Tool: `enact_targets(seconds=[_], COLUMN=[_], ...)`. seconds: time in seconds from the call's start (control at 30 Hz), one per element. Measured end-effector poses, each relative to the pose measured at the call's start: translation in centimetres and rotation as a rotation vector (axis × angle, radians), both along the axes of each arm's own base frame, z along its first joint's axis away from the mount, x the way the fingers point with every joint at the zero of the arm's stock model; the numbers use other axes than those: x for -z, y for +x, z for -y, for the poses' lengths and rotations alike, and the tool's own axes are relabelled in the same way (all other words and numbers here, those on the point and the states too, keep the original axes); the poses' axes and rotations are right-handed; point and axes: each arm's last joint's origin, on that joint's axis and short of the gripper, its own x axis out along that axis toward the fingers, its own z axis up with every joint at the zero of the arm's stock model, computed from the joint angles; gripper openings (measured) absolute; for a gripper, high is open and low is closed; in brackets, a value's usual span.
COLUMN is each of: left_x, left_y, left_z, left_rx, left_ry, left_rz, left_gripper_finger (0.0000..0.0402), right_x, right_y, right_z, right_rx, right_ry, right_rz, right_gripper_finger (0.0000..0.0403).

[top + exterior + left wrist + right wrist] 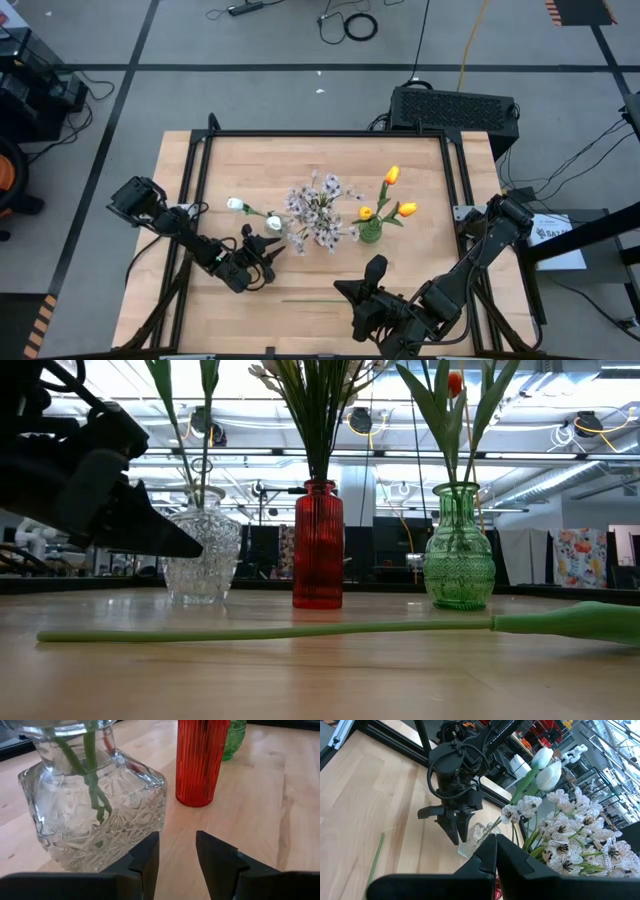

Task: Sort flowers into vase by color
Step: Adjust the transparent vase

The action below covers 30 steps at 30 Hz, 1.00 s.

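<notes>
Flowers [318, 210] in vases; tulip heads cropped in low view; left hand [177, 852] spread, empty; right hand [496, 851] pressed together.

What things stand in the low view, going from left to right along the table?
Dark left gripper → clear glass vase → red ribbed vase → green glass vase. The long green stem lies in front of them all, so it has no place in this order.

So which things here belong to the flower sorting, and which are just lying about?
Job:
- white tulips in the clear vase
- pale blossoms in the red vase
- orange tulips in the green vase
- loose stem lying on the table
- left gripper, beside the clear vase

Lying about:
- black box behind the table
- cables on the floor
</notes>
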Motion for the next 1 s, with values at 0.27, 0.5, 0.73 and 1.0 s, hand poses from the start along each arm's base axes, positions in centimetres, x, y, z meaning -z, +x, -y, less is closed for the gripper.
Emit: enact_targets(seconds=[0.27, 0.5, 0.73, 1.0], left_x=[-0.2, -0.7, -1.2, -2.5], left_y=[0.4, -0.7, -3.0, -4.7], left_z=[-0.1, 2.1, 1.5, -0.2], left_rx=[-0.002, 0.271, 0.142, 0.095], left_ry=[-0.03, -0.212, -0.15, -0.107], left_rz=[0.023, -0.059, -0.127, -0.24], left_gripper_finger=[0.0136, 0.0136, 0.0136, 0.0136], right_x=[0.0, 0.0, 0.1, 0.2], right_y=[0.0, 0.0, -0.1, -0.1], right_z=[0.0, 0.0, 0.1, 0.1], right_rx=[0.0, 0.0, 0.003, 0.003], right_ry=[0.0, -0.003, 0.002, -0.002], right_rz=[0.0, -0.003, -0.011, -0.015], right_gripper_finger=[0.0, 0.0, 0.0, 0.0])
